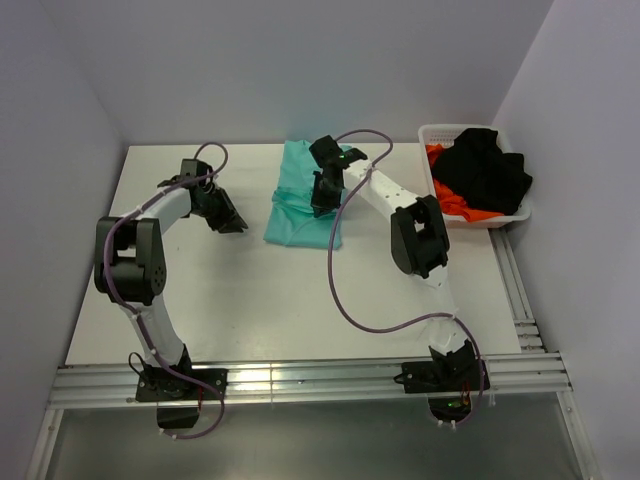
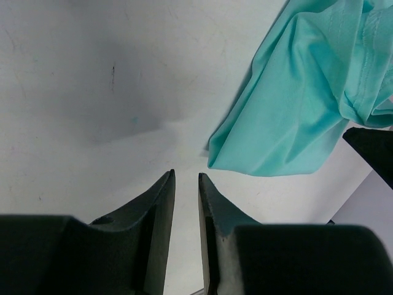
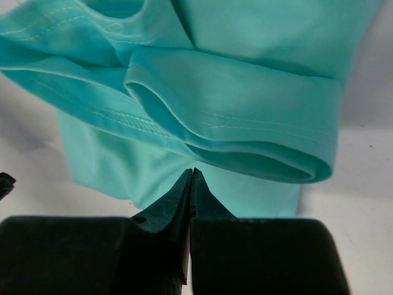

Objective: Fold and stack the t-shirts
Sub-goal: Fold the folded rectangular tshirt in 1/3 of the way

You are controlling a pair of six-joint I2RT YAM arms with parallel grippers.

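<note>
Teal t-shirt [image 1: 300, 205], rumpled and partly doubled over, at the far middle of the white table [image 1: 280, 300]. Far right corner: white plastic basket [image 1: 432, 131], heaped with a black garment [image 1: 490, 165] over an orange one [image 1: 455, 207]. Right arm [image 1: 400, 205] stretched across to the shirt, right gripper [image 3: 192, 171] down on its right side. Pressed tight together there, tips up against a thick hemmed fold, stitching plain in the wrist view. Cannot tell whether any cloth is nipped between. Left arm [image 1: 150, 230] bent in from the other side, left gripper [image 2: 186, 176] low over bare table, just beside the shirt's left edge. Parted by only a narrow slit, pinching nothing.
</note>
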